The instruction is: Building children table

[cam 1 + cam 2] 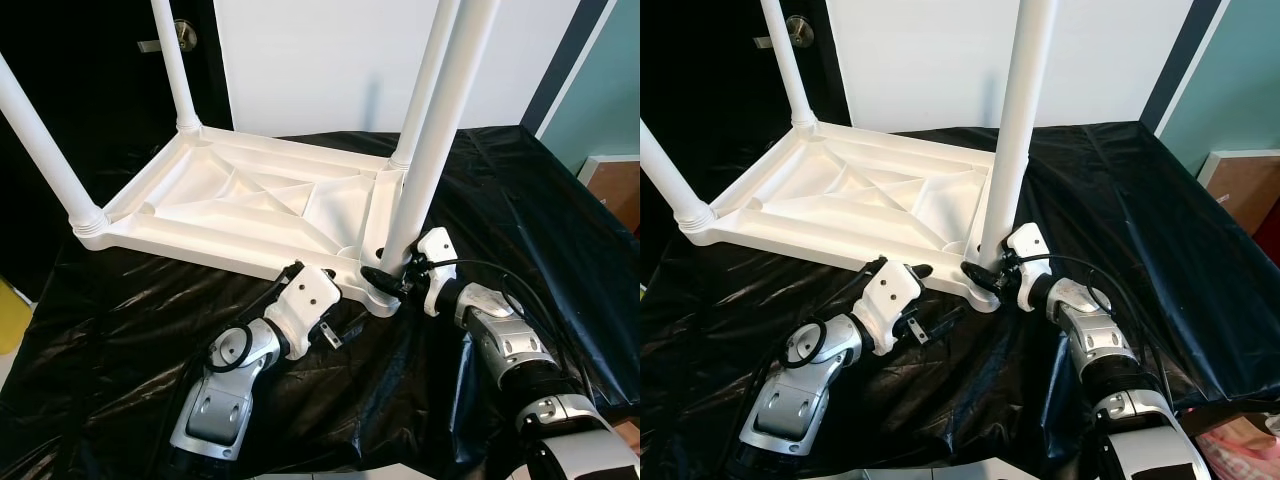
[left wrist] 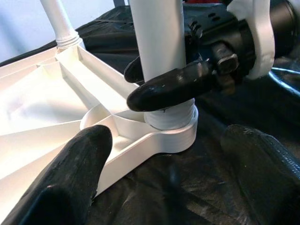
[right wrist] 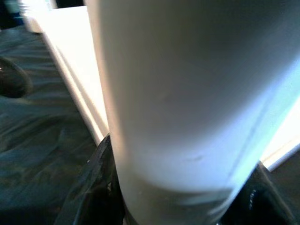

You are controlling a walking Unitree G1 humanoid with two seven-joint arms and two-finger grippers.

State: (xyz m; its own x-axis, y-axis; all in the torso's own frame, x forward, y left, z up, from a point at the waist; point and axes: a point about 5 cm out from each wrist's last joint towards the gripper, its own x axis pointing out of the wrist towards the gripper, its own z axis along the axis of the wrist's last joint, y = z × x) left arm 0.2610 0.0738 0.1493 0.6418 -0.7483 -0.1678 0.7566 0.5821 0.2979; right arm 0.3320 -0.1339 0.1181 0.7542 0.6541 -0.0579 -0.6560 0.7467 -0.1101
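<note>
We see a white plastic children's table lying upside down on a counter covered by a black plastic sheet. Four white legs stand up from its corners: one at the far left corner, one at the near left corner, one at the far right corner, and the near right leg, which rises from the corner socket closest to us.

Our right claw reaches in from about four o'clock and is clamped on the near right leg just above its threaded base. In the left wrist view, one black finger wraps across the front of the leg and another shows behind it. The right wrist view looks straight at the white leg, with dark fingers at either side of it.

Our left claw comes in from about seven o'clock and sits at the near edge of the upturned tabletop, just left of that same corner. Its fingers are apart: in its wrist view, one black fingertip lies against the white rim of the table, and the other rests over the black sheet, with the corner socket between them. It grips nothing.

Behind the counter stand a white wall and, at about eleven o'clock, a dark door with a round knob.
</note>
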